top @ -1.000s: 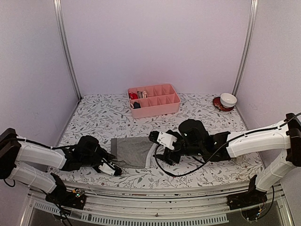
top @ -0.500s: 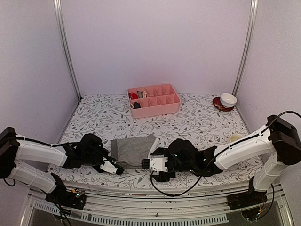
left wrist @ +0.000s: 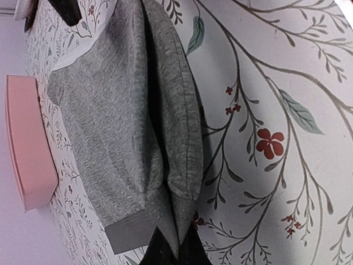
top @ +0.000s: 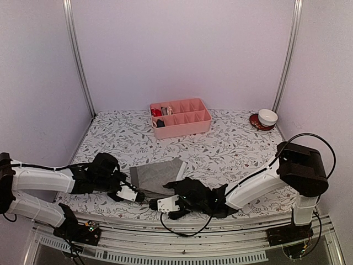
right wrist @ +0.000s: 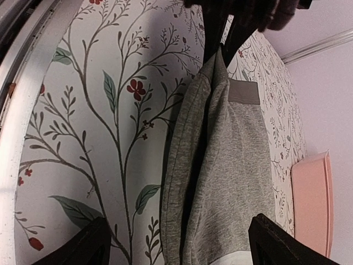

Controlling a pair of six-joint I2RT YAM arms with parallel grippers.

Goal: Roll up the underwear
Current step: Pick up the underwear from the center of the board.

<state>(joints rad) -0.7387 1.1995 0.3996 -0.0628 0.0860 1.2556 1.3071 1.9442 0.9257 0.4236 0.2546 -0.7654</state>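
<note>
White leaf-print tabletop (top: 231, 149), lilac walls (top: 182, 49); left pincer (top: 138, 196) tight on the underwear (top: 157, 175), right pincer (top: 154, 206) spread.

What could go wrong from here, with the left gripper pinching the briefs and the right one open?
1. The left gripper holds only a thin corner of the grey briefs. A tug may slip it free, and the raised fold would collapse.
2. The open right gripper faces the left one along that fold. Advancing could shove the cloth into a bunch or bump the two grippers together.
</note>
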